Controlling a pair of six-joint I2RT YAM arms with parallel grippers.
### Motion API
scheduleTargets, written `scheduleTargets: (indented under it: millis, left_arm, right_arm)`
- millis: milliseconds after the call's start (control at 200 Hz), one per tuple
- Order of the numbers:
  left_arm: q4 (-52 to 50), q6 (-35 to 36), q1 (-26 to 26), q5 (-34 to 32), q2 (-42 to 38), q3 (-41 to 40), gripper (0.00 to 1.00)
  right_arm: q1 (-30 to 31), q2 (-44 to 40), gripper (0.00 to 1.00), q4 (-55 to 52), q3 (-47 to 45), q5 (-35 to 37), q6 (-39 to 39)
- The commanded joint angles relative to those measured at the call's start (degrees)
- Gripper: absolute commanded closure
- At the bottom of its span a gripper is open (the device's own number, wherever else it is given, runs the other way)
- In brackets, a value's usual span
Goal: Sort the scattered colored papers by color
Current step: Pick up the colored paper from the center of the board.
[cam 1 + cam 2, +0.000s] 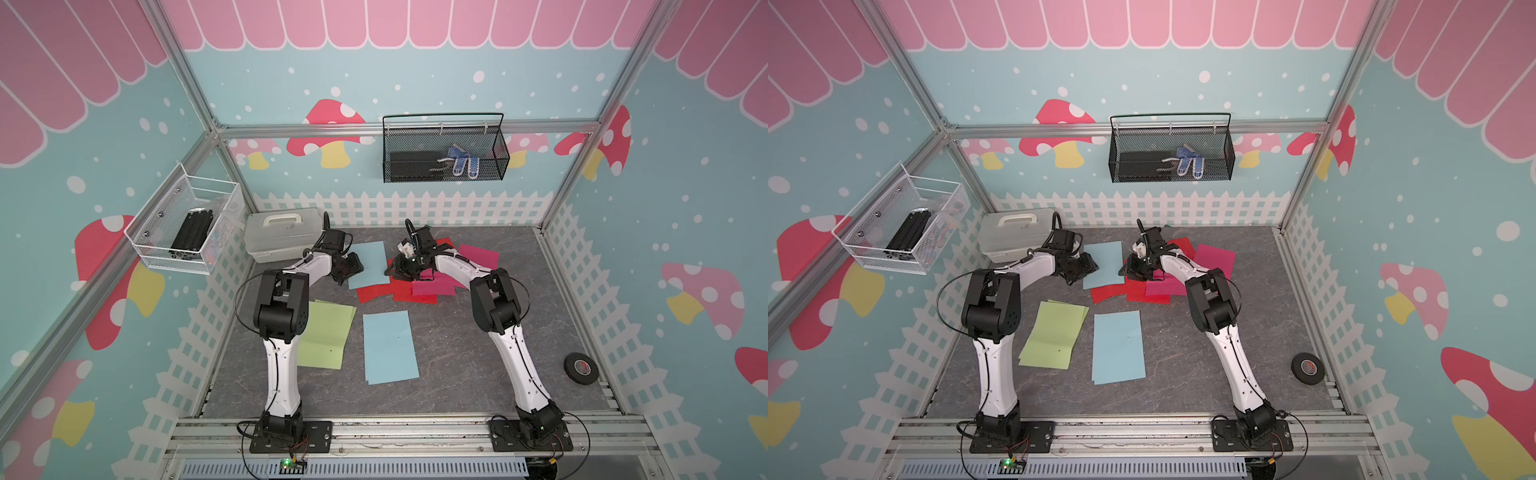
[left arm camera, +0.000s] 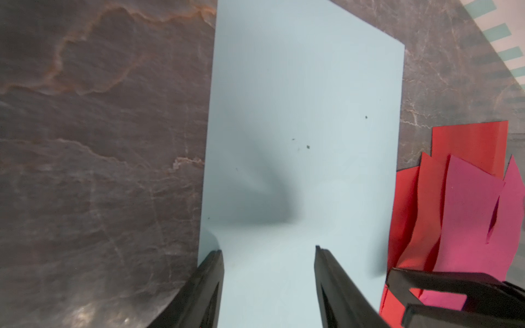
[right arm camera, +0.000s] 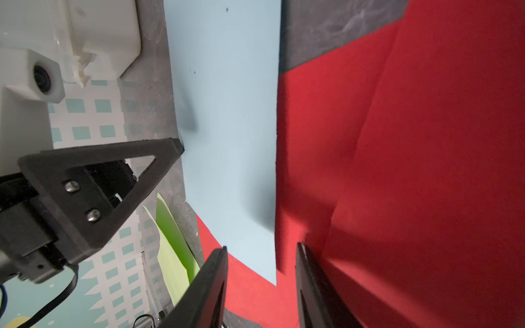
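Observation:
A light blue paper (image 1: 370, 262) lies at the back of the grey table, its right edge overlapping a heap of red papers (image 1: 376, 293) and magenta-pink papers (image 1: 478, 255). Nearer the front lie a second light blue paper (image 1: 388, 347) and light green papers (image 1: 326, 338). My left gripper (image 1: 349, 268) is low over the back blue paper's left edge, and the left wrist view shows it (image 2: 268, 250) open with the blue paper (image 2: 304, 99) flat under it. My right gripper (image 3: 262, 247) is open over the blue paper's corner (image 3: 227, 127) and a raised red paper edge (image 3: 397, 170).
A white lidded box (image 1: 282, 237) stands at the back left, close behind the left arm. A black tape roll (image 1: 580, 368) lies at the front right. A black wire basket (image 1: 444, 147) and a white wire basket (image 1: 187, 224) hang on the walls.

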Motion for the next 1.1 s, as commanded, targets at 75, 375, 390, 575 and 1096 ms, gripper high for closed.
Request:
scheduleTargets:
  millis: [75,375,390,575,1096]
  left_arm:
    - [-6.0,-0.5,-0.1,0.9,4.3,-3.0,0.44]
    - [-5.7,-1.0,-0.8,1.5,5.0,-2.8,0.44]
    - [-5.7,-1.0,-0.9,1.5,5.0,-2.8,0.44]
    - [-5.3,-1.5,-1.5,1.8,5.4,-2.7,0.44]
    - [-5.2,-1.2,-1.3,1.0,5.0,-3.7,0.44]
  right_arm:
    - [0.3,4.9,0.58,-10.1,6.0,3.9,-3.9]
    - [0.8,6.5,0.59,-9.9,7.5,0.8,-3.8]
    - [0.8,6.5,0.59,-9.6,7.4,0.5,-3.7]
    - [1.0,6.7,0.60,-4.4,6.7,-4.7,-0.6]
    - [1.3,2.7,0.66,2.5,3.4,-5.9,2.5]
